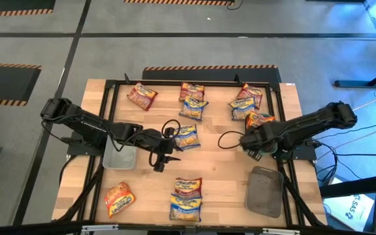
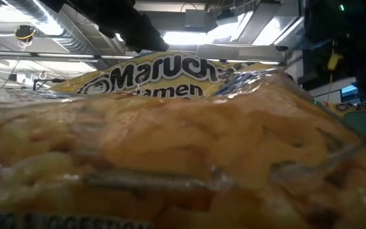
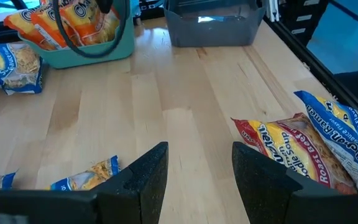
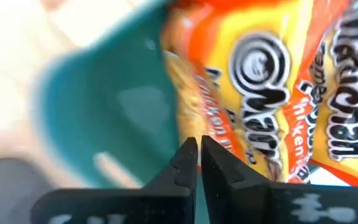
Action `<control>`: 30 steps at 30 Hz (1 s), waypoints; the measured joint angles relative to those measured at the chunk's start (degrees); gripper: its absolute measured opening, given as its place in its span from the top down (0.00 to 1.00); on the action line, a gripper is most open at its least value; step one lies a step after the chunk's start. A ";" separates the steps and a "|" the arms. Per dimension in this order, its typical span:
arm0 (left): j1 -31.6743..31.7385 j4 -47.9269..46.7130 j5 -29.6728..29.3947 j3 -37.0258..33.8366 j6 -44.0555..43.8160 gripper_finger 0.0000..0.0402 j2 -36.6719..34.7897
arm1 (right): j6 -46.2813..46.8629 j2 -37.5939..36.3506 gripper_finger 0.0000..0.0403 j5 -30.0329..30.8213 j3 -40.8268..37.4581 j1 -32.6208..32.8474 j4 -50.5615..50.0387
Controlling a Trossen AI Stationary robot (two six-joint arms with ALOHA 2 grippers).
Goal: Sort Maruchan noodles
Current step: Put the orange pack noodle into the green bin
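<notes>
left claw (image 1: 159,164) open, mid-table | right claw (image 4: 199,163) closed over orange packets (image 4: 272,93)

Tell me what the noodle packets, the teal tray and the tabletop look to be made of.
Noodle packets: thin glossy plastic film, judging by the crinkles and shine.
Teal tray: moulded plastic, probably; smooth, evenly coloured wall with a rounded rim.
Tabletop: light wood, likely sealed; visible grain and plank seams with a slight sheen.

A noodle packet (image 2: 183,159) fills the low view, hiding the table
</notes>
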 joint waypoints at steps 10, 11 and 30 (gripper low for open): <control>-0.34 -2.96 -0.03 0.00 -3.44 0.57 0.00 | -8.32 -0.02 0.98 9.69 7.77 0.07 15.91; -0.42 -3.84 -0.02 0.00 -4.42 0.57 0.00 | -11.04 0.00 0.98 10.91 7.07 0.07 21.11; -3.36 -13.04 3.11 0.03 -18.91 0.48 -4.87 | -52.83 14.78 0.37 4.86 1.38 0.00 89.13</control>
